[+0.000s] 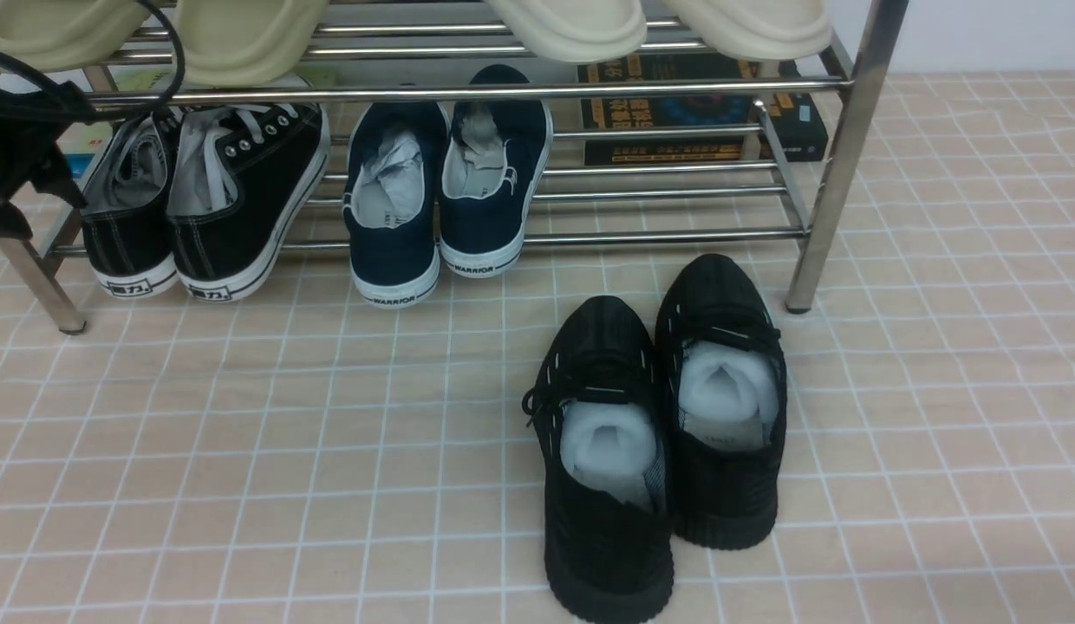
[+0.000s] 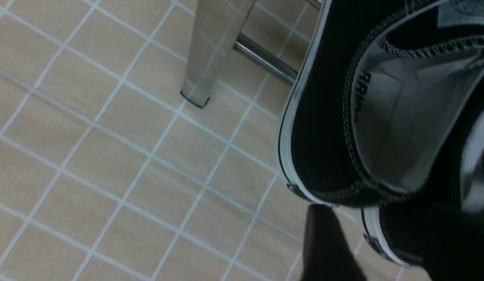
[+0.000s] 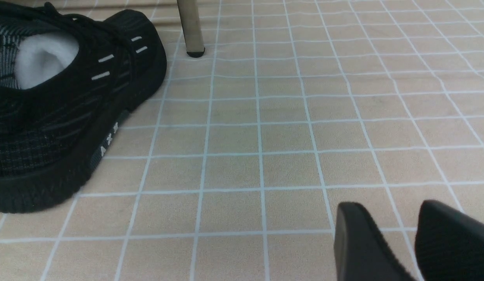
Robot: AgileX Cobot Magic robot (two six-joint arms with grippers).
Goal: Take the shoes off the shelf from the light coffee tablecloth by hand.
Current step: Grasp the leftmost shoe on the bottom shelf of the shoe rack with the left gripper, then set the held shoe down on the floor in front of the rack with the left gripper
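So: canvas pair not yet off the rack, left fingers spread at the heels

I find the shoes (image 1: 212, 195) on the lowest tier at the left end of the shelf (image 1: 468, 90). They sit side by side, toes tucked in under the bars and heels poking out over the light coffee tablecloth (image 1: 243, 451).

My left gripper (image 2: 386, 246) is right at those heels. In its wrist view one finger (image 2: 328, 242) stands apart from the white sole, with cloth showing between. The dark blur on the far side is probably the other finger. I read the jaws as wide apart and holding nothing, though that view is too close to be sure.

My right gripper (image 3: 406, 230) hovers over bare cloth beside the all-black knit sneakers (image 1: 659, 433), parted only narrowly and empty.

What worries me from here:
- **Weak grip:** a shallow bite on the soft heel collar could slip and drop the shoe.
- **Caught toe:** pulling out too high could hook the toe cap on the bar above and drag the rack.
- **Sideways drift:** this could knock the shelf leg (image 1: 43, 286) just beside the outer shoe, or push the inner shoe into the navy slip-ons (image 1: 442, 199).
- **Cable:** the left arm's cable (image 1: 175, 61) loops near the upper bars and could snag.
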